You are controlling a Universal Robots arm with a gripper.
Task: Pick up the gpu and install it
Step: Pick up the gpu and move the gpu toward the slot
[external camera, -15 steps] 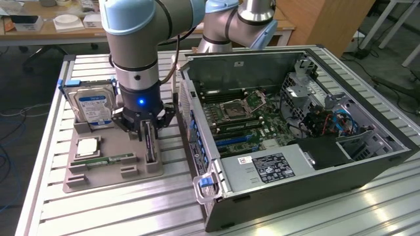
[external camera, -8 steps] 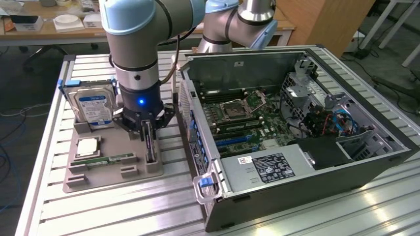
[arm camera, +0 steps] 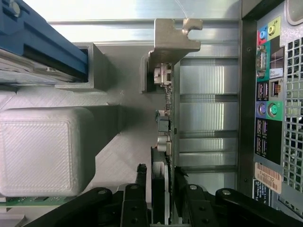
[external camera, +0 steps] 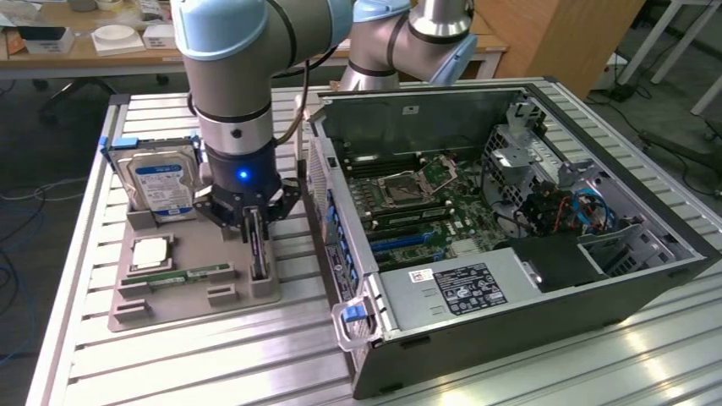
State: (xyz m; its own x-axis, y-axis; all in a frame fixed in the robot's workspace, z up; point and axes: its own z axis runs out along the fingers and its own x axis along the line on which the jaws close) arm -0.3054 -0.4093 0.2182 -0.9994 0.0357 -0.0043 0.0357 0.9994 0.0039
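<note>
The gpu (external camera: 259,247) stands on its edge in a slot of the grey holder tray (external camera: 192,309), at the tray's side nearest the computer case. My gripper (external camera: 255,222) reaches straight down over it. In the wrist view the gpu (arm camera: 170,99) runs away from me as a thin green board with a black cooler, ending in its silver bracket (arm camera: 174,38). The gripper (arm camera: 160,172) has its black fingers (arm camera: 141,172) beside the card's two faces, not yet shut on it. The card still sits in the tray slot.
On the same tray stand a hard drive (external camera: 158,182) in a blue caddy, a square CPU (external camera: 150,252) and a memory stick (external camera: 186,275). The open computer case (external camera: 508,211) lies close on the exterior view's right, its rear port panel (arm camera: 270,109) beside the card.
</note>
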